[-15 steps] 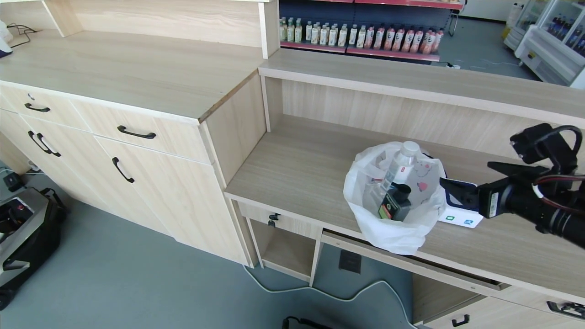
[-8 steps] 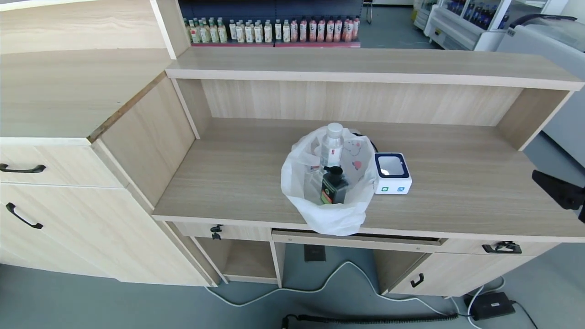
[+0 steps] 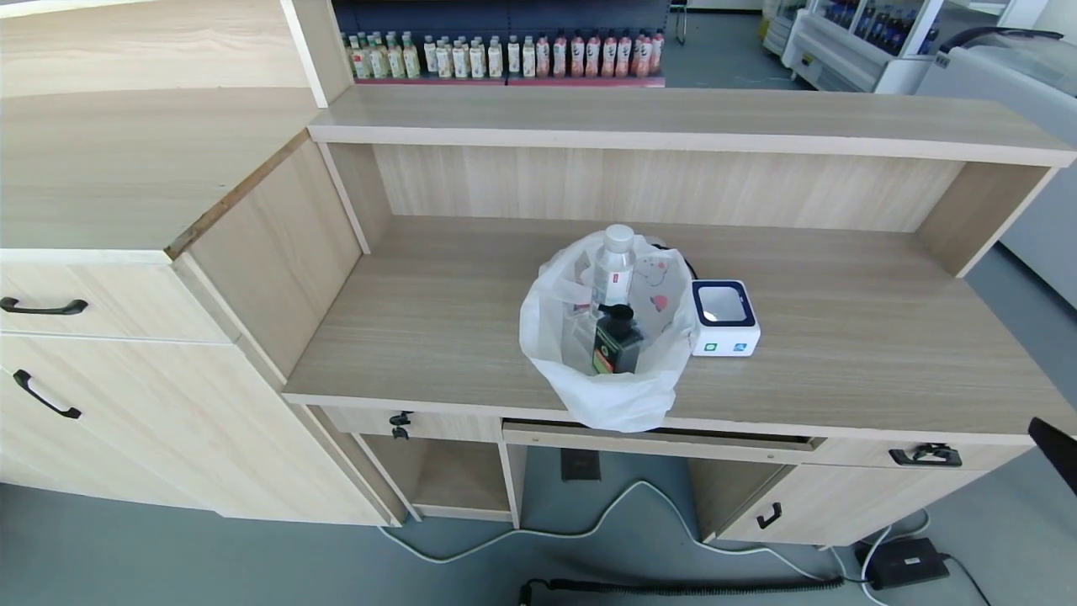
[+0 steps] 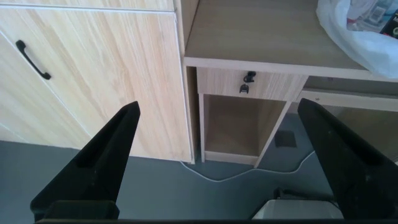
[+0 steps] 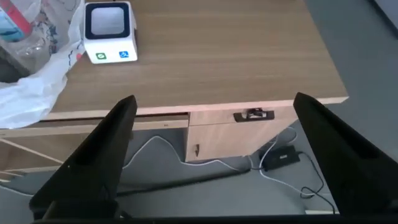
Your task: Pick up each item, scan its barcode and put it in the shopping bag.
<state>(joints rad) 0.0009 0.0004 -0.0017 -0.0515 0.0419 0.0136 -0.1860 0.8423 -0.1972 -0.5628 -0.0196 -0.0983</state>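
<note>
White plastic shopping bag (image 3: 607, 396): stood on light wooden counter (image 3: 841, 353), just beside white box scanner (image 3: 724, 318). It held a clear white-capped bottle (image 3: 613, 263) and a dark black-capped bottle (image 3: 616, 341).

Left gripper (image 4: 217, 165), right gripper (image 5: 214, 162): fingers spread, empty, well apart from bag.

Judgement: no loose item lay on the counter, so the arms were best kept clear of the overhanging bag.

Bag's lower contents were hidden by folds.

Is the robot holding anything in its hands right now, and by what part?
Nothing. Its left hand and right hand are both open and empty, away from the bag.
</note>
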